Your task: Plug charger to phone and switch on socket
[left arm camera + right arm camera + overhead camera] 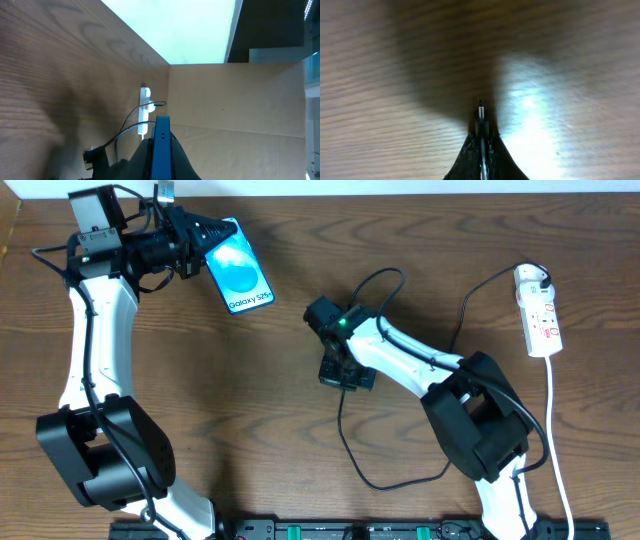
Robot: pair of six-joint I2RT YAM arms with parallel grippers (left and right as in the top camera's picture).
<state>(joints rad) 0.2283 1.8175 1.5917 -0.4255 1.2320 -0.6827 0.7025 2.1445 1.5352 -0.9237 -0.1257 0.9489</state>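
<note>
left jaws grasp the phone [238,268]; right jaws, low over the bench [250,410], clench the charger [480,111] at its plug tip.

The left gripper [160,152] grips the phone [161,134], which is seen edge-on as a blue upright strip between the black fingers. Beyond it, on the wooden counter [60,75], lies the white socket strip [145,102] with red marks. A thin black charger cable [129,118] curves beside it. A beige board [240,100] stands to the right.
</note>
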